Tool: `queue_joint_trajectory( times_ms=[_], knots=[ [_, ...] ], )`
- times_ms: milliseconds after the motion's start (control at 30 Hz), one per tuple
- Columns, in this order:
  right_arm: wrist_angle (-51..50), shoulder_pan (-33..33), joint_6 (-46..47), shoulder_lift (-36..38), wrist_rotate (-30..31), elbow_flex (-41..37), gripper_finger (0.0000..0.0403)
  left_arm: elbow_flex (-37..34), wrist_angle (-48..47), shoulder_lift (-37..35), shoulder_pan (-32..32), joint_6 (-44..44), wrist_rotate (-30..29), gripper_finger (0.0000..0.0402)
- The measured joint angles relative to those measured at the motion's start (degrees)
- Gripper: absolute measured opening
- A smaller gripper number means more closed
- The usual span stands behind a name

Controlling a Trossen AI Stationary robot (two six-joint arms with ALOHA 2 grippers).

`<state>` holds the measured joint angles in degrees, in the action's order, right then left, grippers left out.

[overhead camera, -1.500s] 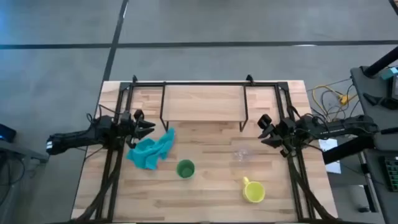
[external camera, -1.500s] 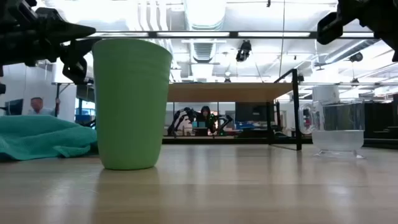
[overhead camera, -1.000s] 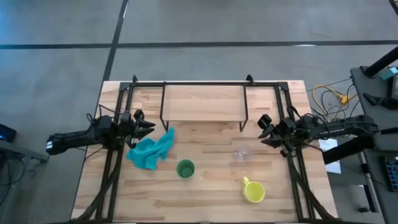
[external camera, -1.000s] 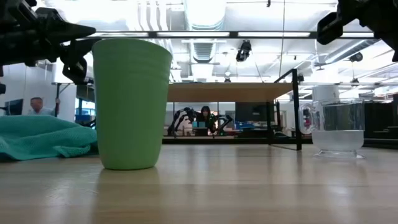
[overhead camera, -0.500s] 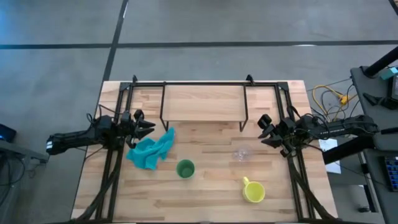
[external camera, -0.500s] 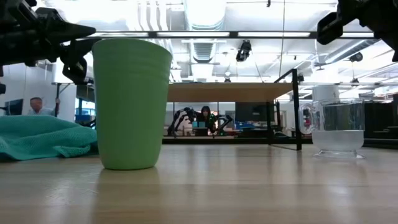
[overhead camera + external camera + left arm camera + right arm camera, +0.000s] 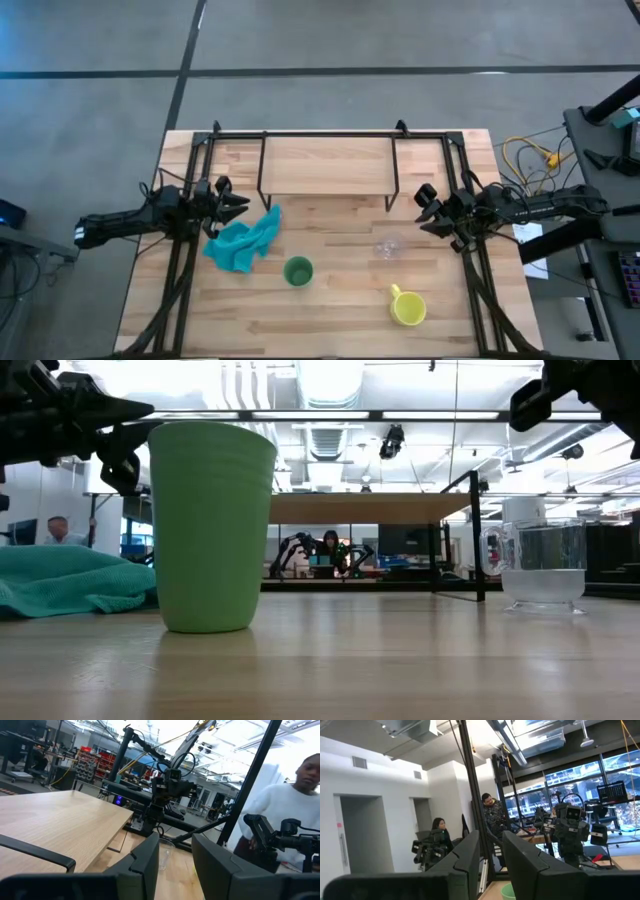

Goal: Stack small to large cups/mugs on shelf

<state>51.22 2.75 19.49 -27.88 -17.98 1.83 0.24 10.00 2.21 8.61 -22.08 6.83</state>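
Behind the green cup (image 7: 211, 525), the shelf (image 7: 370, 508) is half hidden.

On the wooden bench (image 7: 330, 320), the plank-topped shelf (image 7: 325, 163) stood at the back. Before it lay a teal cloth (image 7: 243, 241) leftward, a green handleless cup (image 7: 298, 271) centrally, a clear glass cup (image 7: 388, 246) and a yellow handled mug (image 7: 408, 306) rightward.

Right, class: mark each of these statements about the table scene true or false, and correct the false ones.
1. The green cup stands on the shelf. False: it stands on the table, in front of the shelf.
2. The yellow mug lies nearer the right arm's side. True.
3. The left end effector holds the teal cloth. False: it is open and empty, beside the cloth.
4. The glass cup sits between the green cup and the right end effector. True.
5. The shelf top carries no cups. True.
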Motion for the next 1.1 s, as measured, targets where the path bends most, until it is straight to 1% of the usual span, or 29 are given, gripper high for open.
queue_joint_trajectory(
  times_ms=[1033,1100],
  knots=[
    [0.1,0.0,0.0,0.0,0.0,0.0,0.0082,0.0,0.0,0.0,0.0,0.1,0.0,0.0102],
    [0.5,0.0,0.8,0.0,0.0,0.0,0.0082,0.0,0.0,0.0,0.0,0.4,-1.0,0.0102]
  ],
)
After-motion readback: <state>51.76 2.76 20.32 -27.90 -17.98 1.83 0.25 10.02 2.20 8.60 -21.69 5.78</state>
